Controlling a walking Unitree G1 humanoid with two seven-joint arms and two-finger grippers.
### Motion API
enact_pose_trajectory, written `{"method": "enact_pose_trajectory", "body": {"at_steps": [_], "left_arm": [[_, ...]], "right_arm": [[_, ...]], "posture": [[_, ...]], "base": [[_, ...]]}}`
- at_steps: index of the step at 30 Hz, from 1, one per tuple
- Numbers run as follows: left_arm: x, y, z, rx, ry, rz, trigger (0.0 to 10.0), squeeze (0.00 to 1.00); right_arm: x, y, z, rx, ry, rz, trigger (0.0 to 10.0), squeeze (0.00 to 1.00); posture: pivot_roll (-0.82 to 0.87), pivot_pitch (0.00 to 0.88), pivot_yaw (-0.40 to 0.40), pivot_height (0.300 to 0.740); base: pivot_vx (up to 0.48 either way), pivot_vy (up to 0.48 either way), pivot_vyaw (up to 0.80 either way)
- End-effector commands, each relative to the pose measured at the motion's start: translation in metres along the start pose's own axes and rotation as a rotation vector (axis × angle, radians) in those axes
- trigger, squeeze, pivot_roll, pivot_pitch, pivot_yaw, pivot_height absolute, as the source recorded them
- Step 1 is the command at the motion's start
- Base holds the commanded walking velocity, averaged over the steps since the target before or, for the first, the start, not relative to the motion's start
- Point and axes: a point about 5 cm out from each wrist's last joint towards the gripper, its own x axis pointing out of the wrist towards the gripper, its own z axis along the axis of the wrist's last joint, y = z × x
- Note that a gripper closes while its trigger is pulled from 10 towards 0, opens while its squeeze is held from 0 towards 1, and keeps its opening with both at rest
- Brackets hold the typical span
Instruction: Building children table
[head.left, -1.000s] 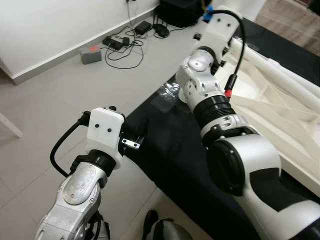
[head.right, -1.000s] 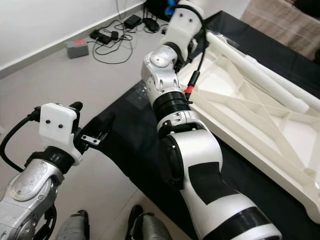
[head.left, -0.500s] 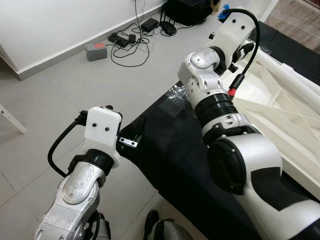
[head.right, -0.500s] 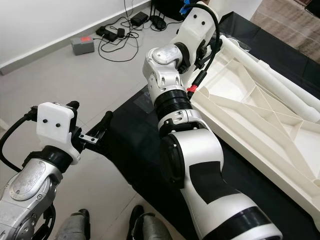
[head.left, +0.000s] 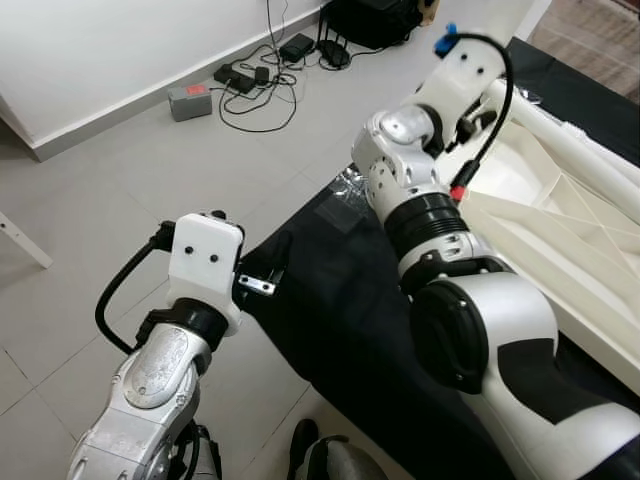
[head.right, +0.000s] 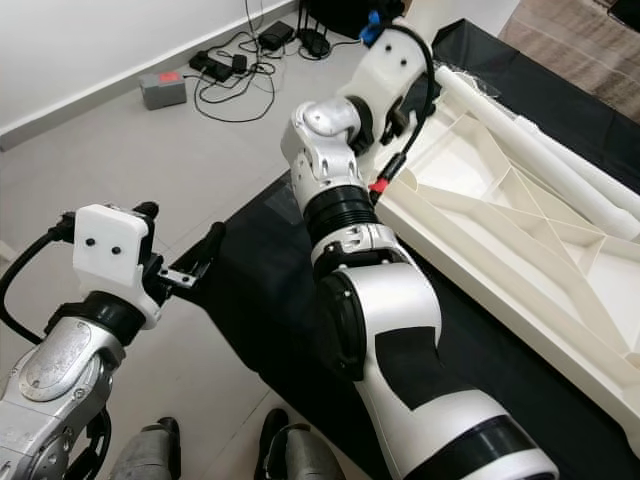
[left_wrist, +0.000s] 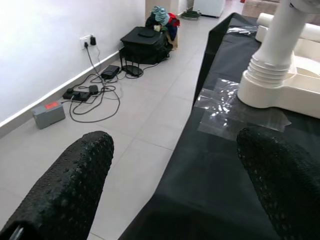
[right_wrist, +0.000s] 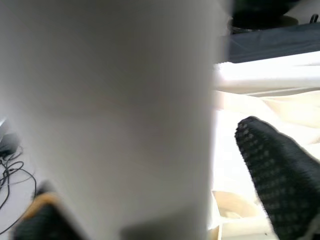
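Here, a black cloth (head.right: 260, 300) covers the work surface, and on its right side lies the upturned white table top (head.right: 520, 250), ribbed underneath, with 2 loose white legs (head.right: 560, 160) along its far edge. It looks like stiff, light, smooth plastic, best held by a rib or rim. At its far-left corner a table leg (left_wrist: 280, 45) stands upright in its socket. The right gripper (right_wrist: 165, 165) is around that leg, fingers spread either side, contact unclear. The left gripper (left_wrist: 175, 185) hangs wide open and empty over the cloth's left edge. Cables (head.left: 250, 85) lie far left on the floor.
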Motion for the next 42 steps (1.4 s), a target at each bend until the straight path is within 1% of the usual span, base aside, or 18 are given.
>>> {"method": "enact_pose_trajectory", "body": {"at_steps": [1,2,3,11,16,17,18,21,22,24,25,28,34,35,37,42], "left_arm": [[-0.002,-0.001,0.0,0.006,-0.002,-0.008,10.0,0.0],[-0.002,-0.001,0.0,0.006,-0.002,-0.008,10.0,0.0],[-0.002,-0.001,0.0,0.007,-0.002,-0.009,10.0,0.0],[-0.001,-0.001,0.0,0.008,-0.003,-0.008,10.0,0.0],[-0.001,-0.001,0.0,0.009,-0.003,-0.008,10.0,0.0],[-0.001,-0.001,0.0,0.01,-0.004,-0.008,10.0,0.0],[-0.001,-0.001,0.0,0.01,-0.005,-0.008,10.0,0.0],[-0.001,-0.001,0.001,0.011,-0.005,-0.009,10.0,0.0],[-0.001,-0.001,0.0,0.011,-0.005,-0.009,10.0,0.0],[-0.001,-0.001,0.0,0.011,-0.005,-0.009,10.0,0.0],[-0.001,-0.001,0.0,0.011,-0.005,-0.009,10.0,0.0],[-0.001,-0.001,0.001,0.011,-0.008,-0.011,10.0,0.0],[-0.001,-0.001,0.0,0.013,-0.008,-0.012,10.0,0.0],[-0.001,-0.001,0.0,0.013,-0.007,-0.013,10.0,0.0],[-0.001,-0.001,0.0,0.013,-0.007,-0.015,10.0,0.0],[-0.001,-0.001,0.0,0.013,-0.008,-0.016,10.0,0.0]], "right_arm": [[0.007,-0.007,-0.004,0.012,0.034,-0.039,10.0,1.0],[0.007,-0.007,-0.004,0.012,0.034,-0.039,10.0,1.0],[0.006,-0.006,-0.002,0.015,0.023,-0.031,10.0,0.0],[0.002,-0.001,0.005,0.027,-0.027,0.002,10.0,0.0],[0.001,0.001,0.009,0.037,-0.038,0.01,10.0,0.0],[0.0,0.002,0.01,0.044,-0.04,0.011,10.0,0.91],[0.001,0.002,0.011,0.048,-0.04,0.014,10.0,1.0],[0.001,0.002,0.011,0.051,-0.044,0.016,10.0,1.0],[0.001,0.002,0.012,0.051,-0.051,0.016,10.0,0.9],[0.001,0.002,0.012,0.051,-0.056,0.015,10.0,0.9],[0.001,0.002,0.014,0.053,-0.063,0.014,10.0,0.0],[0.001,0.002,0.02,0.074,-0.096,0.014,10.0,0.0],[0.001,0.001,0.024,0.082,-0.118,0.015,10.0,0.0],[0.001,0.002,0.026,0.086,-0.127,0.024,10.0,0.19],[0.0,0.002,0.028,0.094,-0.143,0.036,10.0,0.0],[-0.001,0.002,0.03,0.097,-0.16,0.041,10.0,0.0]], "posture": [[0.07,0.325,-0.178,0.74],[0.07,0.325,-0.178,0.74],[0.07,0.325,-0.178,0.74],[0.07,0.324,-0.179,0.74],[0.07,0.324,-0.178,0.74],[0.07,0.32,-0.177,0.74],[0.07,0.32,-0.177,0.74],[0.07,0.32,-0.176,0.74],[0.07,0.317,-0.176,0.74],[0.07,0.317,-0.176,0.74],[0.07,0.316,-0.175,0.74],[0.07,0.311,-0.174,0.74],[0.07,0.307,-0.173,0.74],[0.07,0.304,-0.172,0.74],[0.07,0.302,-0.171,0.74],[0.08,0.297,-0.17,0.74]], "base": [[0.0,0.0,0.0],[0.0,0.0,0.0],[0.0,0.0,0.0],[0.0,0.0,0.0],[0.0,0.0,0.0],[0.0,0.0,0.0],[0.0,0.0,0.0],[0.0,0.0,0.0],[0.0,0.0,0.0],[0.0,0.0,0.0],[0.0,0.0,0.0],[0.0,0.0,0.0],[0.0,0.0,0.0],[0.0,0.0,0.0],[0.0,0.0,0.0],[0.0,0.0,0.0]]}}
